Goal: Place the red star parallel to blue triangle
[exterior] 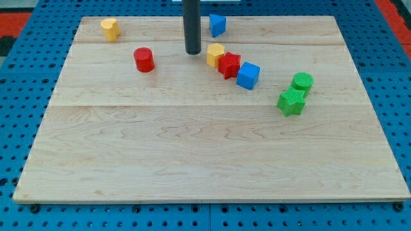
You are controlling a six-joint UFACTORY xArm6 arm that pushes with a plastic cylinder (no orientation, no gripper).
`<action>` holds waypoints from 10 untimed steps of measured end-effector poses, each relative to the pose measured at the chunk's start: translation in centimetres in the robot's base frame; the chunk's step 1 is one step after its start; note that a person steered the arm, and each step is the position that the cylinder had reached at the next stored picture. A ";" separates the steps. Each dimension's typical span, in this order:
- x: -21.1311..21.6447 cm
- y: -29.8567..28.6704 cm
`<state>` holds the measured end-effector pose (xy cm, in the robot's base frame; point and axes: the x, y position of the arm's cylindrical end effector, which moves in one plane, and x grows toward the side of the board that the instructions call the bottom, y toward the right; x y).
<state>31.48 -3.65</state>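
Observation:
The red star point(229, 65) lies near the view's top centre, touching a yellow hexagon block point(215, 54) on its upper left and a blue cube point(248, 76) on its lower right. The blue triangle point(217, 25) sits above them near the board's top edge. My tip point(193, 52) is at the end of the dark rod, just left of the yellow hexagon, apart from it, and below-left of the blue triangle.
A red cylinder point(144, 59) stands left of my tip. A yellow heart-like block point(110, 28) is at the top left. A green cylinder point(302, 82) and a green star point(291, 102) sit together at the right. The wooden board point(205, 160) lies on blue pegboard.

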 end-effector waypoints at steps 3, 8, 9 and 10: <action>2.5 14.7; -6.3 22.3; -4.7 21.5; -3.2 20.1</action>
<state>28.28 16.45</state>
